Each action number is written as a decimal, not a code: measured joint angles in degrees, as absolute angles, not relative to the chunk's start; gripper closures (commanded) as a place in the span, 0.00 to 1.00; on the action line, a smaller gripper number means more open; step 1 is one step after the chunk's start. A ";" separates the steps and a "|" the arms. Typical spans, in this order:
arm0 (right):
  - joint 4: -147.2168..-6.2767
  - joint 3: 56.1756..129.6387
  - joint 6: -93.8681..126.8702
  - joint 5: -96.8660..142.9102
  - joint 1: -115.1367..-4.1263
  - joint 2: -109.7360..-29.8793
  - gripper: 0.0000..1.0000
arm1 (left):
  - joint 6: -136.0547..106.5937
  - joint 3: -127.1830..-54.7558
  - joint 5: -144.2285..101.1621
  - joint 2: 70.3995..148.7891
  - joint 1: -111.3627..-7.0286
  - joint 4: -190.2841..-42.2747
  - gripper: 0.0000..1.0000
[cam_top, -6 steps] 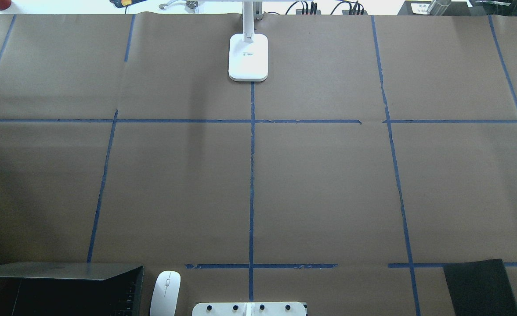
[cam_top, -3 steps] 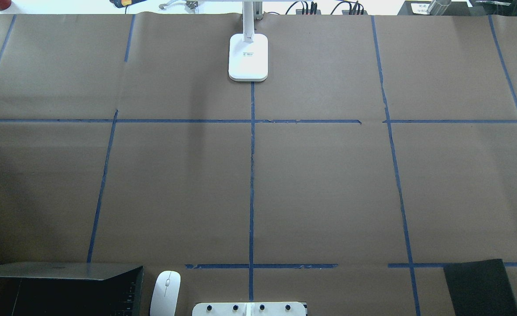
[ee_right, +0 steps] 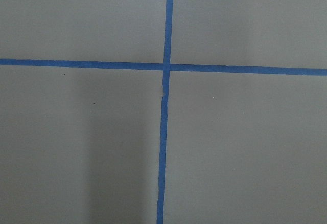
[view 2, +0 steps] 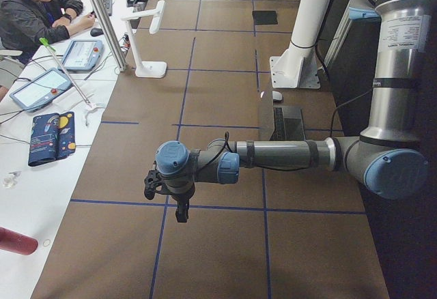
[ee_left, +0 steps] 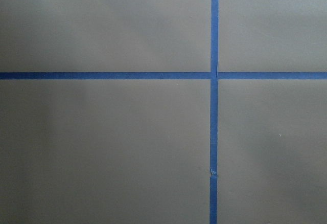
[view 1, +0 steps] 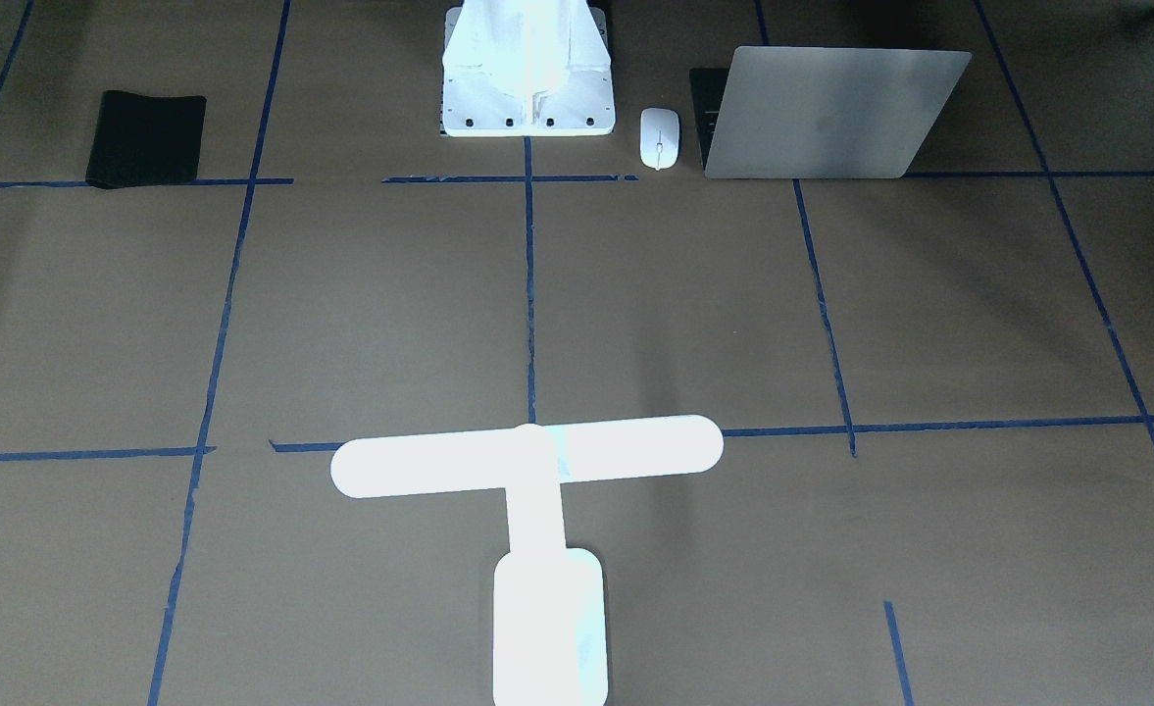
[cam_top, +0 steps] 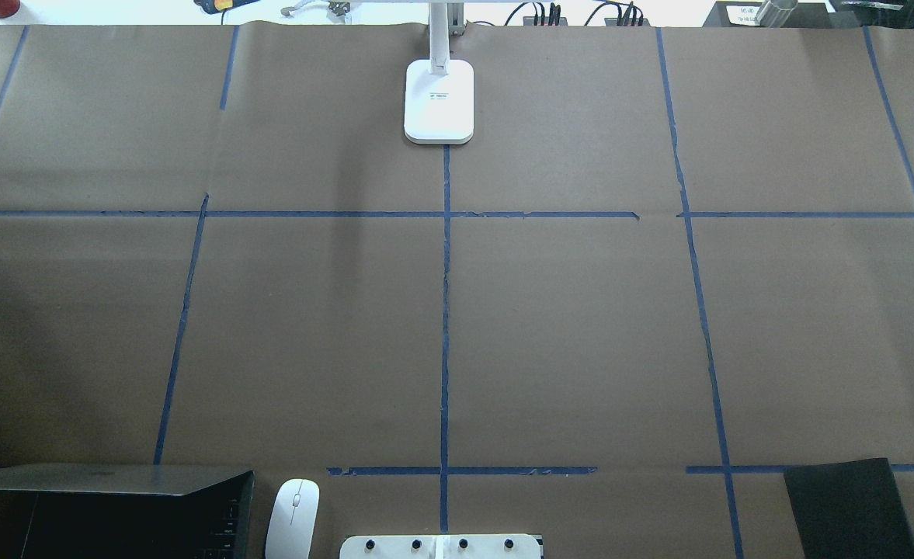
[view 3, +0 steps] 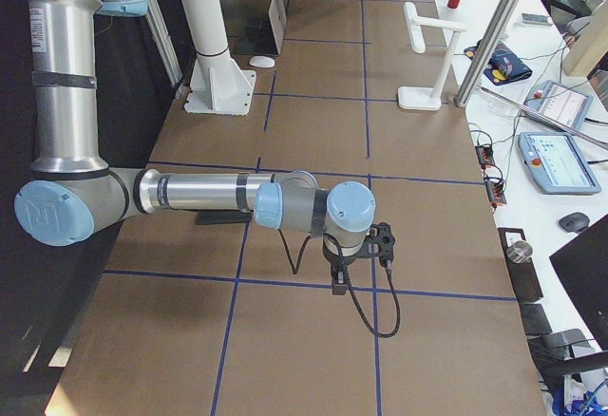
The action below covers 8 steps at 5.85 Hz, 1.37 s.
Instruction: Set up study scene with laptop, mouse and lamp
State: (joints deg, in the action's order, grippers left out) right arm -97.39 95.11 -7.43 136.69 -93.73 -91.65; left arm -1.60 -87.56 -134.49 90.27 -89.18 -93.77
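Observation:
The silver-grey laptop stands open at the robot's near-left corner of the table, its keyboard facing the robot. The white mouse lies just beside it, toward the pedestal. The glowing white T-shaped lamp stands upright at the far middle, its base on the centre tape line. My left gripper hangs above the table's left end; my right gripper hangs above the right end. Both are far from all three things, and I cannot tell if they are open or shut. The wrist views show only paper and tape.
A black mat lies at the near right corner. The white bolted pedestal plate sits at the near middle. A person sits at a side bench with tablets and cables beyond the table's far edge.

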 measured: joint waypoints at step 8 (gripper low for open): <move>-96.84 98.05 -4.40 136.39 -93.69 -90.53 0.00 | -41.19 -131.62 -136.86 76.38 -79.70 -73.23 0.02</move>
State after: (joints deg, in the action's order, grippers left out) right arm -96.84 98.05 -4.40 136.39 -93.69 -90.53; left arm -41.19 -131.62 -136.86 76.38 -79.70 -73.23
